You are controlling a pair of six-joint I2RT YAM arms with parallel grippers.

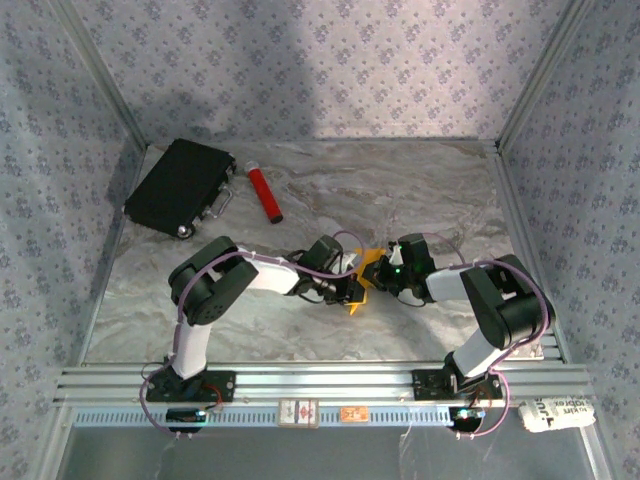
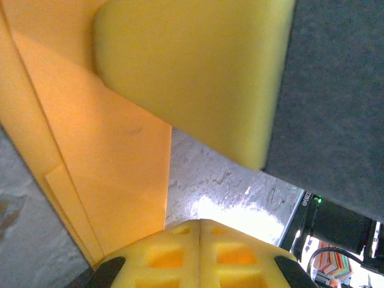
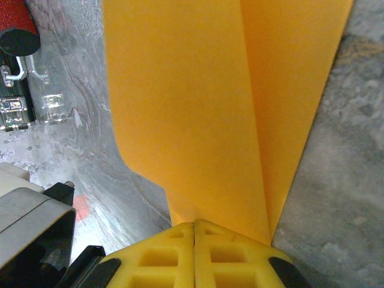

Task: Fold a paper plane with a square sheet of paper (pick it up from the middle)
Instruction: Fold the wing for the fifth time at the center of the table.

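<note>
The orange-yellow sheet of paper (image 1: 366,270) is held creased over the marble table between the two arms. The left wrist view shows its layered folds (image 2: 102,156) standing up off the table. In the right wrist view it is a long strip with a lengthwise crease (image 3: 210,108). My left gripper (image 1: 352,288) is shut, its yellow pads (image 2: 174,252) pressed together at the paper's right edge. My right gripper (image 1: 388,268) is also shut, its tips (image 3: 195,223) pinching the paper. One of its pads (image 2: 192,78) looms over the sheet.
A red cylinder (image 1: 264,193) lies at the back, next to a black case (image 1: 180,186) at the back left; both show again at the left edge, cylinder (image 3: 18,33) above the case latches (image 3: 18,114). Patterned walls and metal posts enclose the table.
</note>
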